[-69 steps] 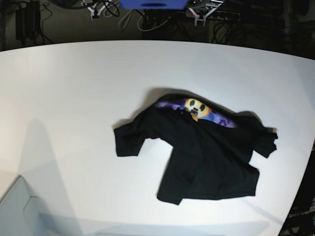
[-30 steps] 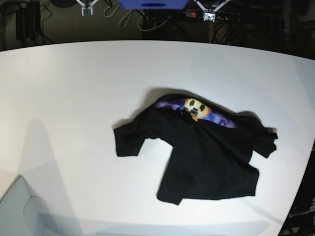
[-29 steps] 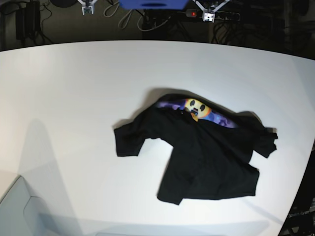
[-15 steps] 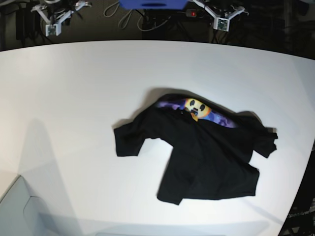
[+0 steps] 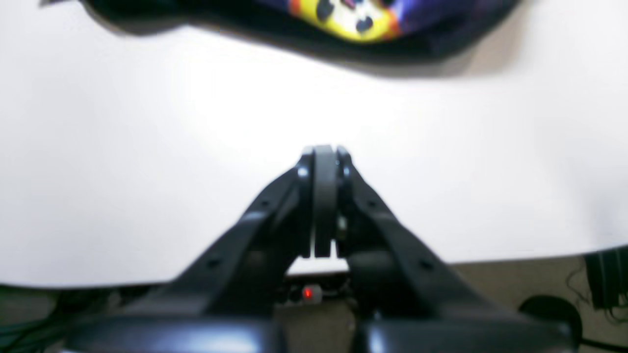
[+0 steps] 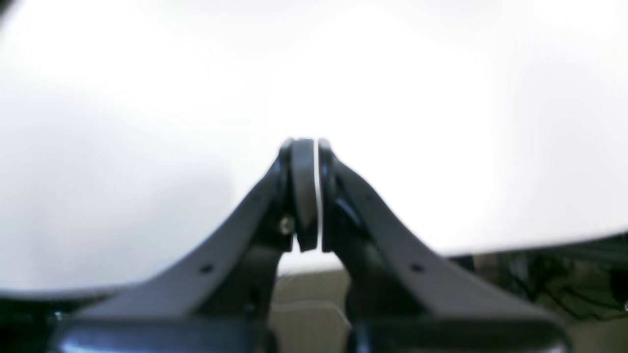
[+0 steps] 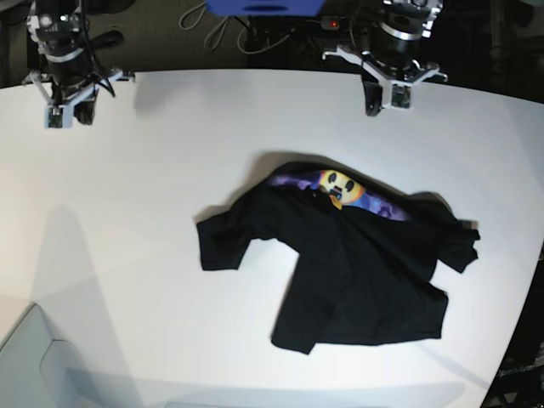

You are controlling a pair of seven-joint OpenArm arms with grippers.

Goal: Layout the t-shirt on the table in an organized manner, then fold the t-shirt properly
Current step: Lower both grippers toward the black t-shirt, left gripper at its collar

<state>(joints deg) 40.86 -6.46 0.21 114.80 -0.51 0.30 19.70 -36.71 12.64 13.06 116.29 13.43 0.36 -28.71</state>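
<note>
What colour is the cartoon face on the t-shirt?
Yellow-orange face on the black t-shirt; clearest in the base view.

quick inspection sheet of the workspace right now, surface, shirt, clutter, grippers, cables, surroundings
surface: white table, curved far edge, bare around the shirt
job's things: black t-shirt lies crumpled, print with yellow face partly showing near its far edge
clutter: nothing seen
grippers: left gripper shut, holding nothing, above the far table edge near the shirt; right gripper shut, holding nothing, over the far corner
cables: tangled cables behind the table
surroundings: dark background; blue object at top centre
</note>
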